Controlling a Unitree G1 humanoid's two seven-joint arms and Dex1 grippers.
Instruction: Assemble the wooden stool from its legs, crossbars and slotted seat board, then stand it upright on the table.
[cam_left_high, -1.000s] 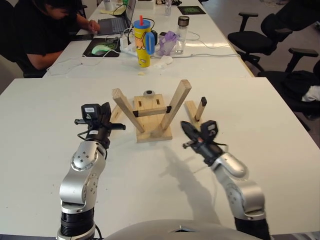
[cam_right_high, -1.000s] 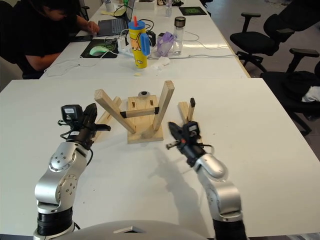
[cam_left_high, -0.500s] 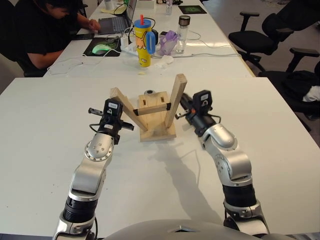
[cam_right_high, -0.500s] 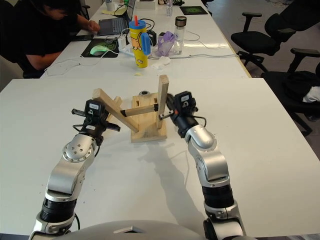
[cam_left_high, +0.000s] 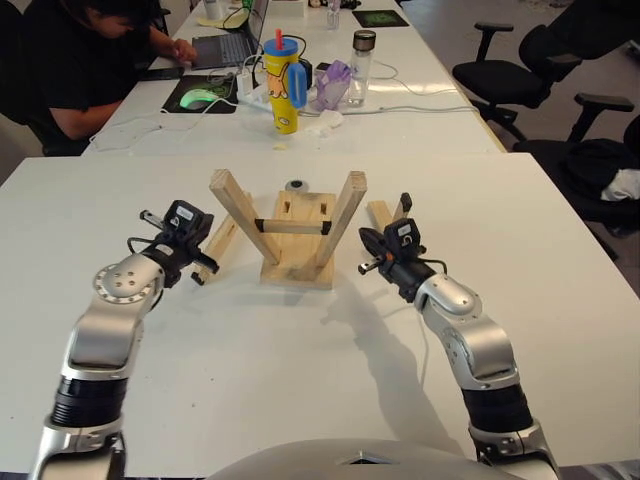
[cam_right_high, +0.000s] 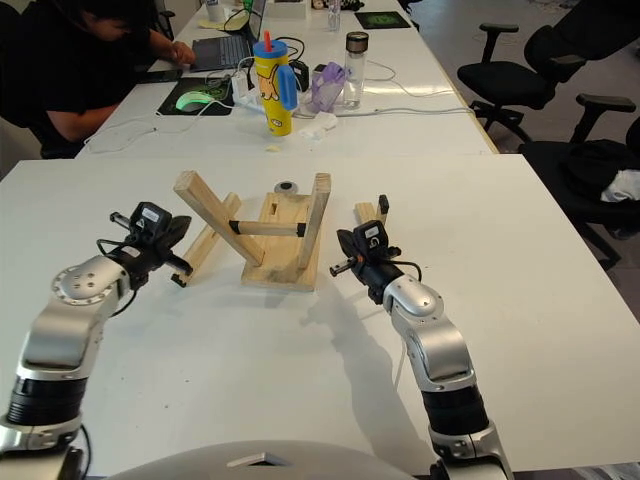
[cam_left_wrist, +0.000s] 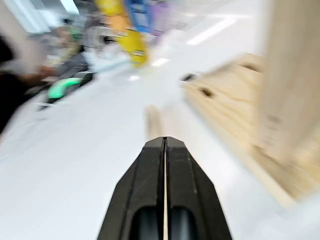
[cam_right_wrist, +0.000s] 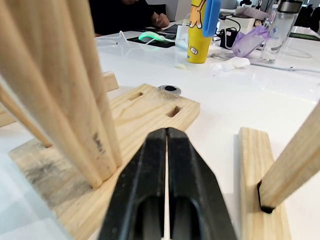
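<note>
Both arms have backed away from the stool since half a second ago, the left swinging well out to its side. On the tabletop (cam_left_high: 300, 380) the seat board (cam_left_high: 300, 272) lies flat, with two legs (cam_left_high: 238, 215) slotted in and splayed upward, tied by one crossbar (cam_left_high: 292, 227). A loose leg piece (cam_left_high: 220, 245) lies beside it. The left claw (cam_left_wrist: 165, 145) and right claw (cam_right_wrist: 167, 135) are both pinched closed on nothing. We judge the stool half built; next, a claw must open and take a loose piece.
</note>
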